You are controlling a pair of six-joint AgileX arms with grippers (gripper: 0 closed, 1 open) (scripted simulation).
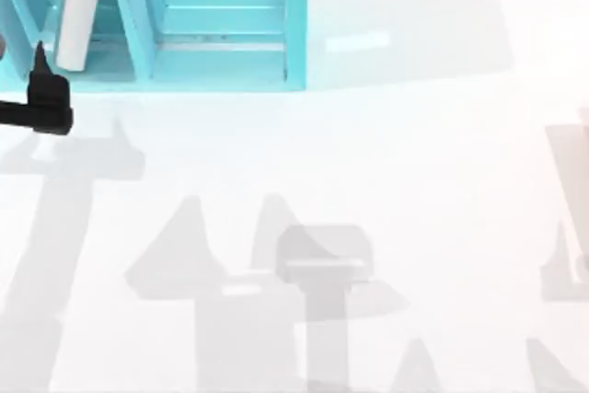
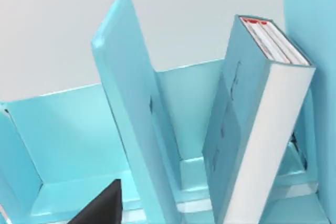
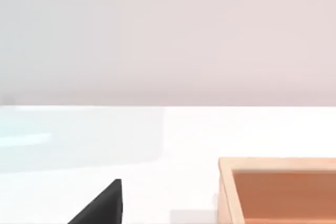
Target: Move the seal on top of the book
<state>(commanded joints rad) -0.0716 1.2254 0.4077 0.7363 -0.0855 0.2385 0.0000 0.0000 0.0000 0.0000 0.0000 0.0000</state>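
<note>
1. Right gripper (image 3: 100, 208): a black wedge of it is sitting closest to the right wrist camera, hanging over the white table (image 3: 131, 145). Whether it is wide or narrow cannot be told.

2. Left gripper (image 1: 41, 80): it is hovering at the table's left edge, just in front of the shelf unit (image 1: 221, 52). Its state cannot be told either. The left wrist view is showing a matching black wedge (image 2: 100, 208) low before the shelf.

3. The seal (image 3: 278, 190): a tan-brown piece with a lighter rim around a darker face. It is resting on the table just beyond the right gripper, cut off by the frame. No mark on it can be made out.

4. The book (image 2: 262, 129): it is standing on end inside a shelf compartment, leaning against the compartment's side wall.
- The left wrist view is presenting its teal cover, broad white edge and red marks at the upper end.
- The red marks are too small to read.
- The top view is presenting it as a white strip (image 1: 81, 6) tipped with red, just beyond the left gripper.

5. Shelf unit: teal, with slanted dividers (image 2: 131, 103), occupying the table's far left corner.
</note>
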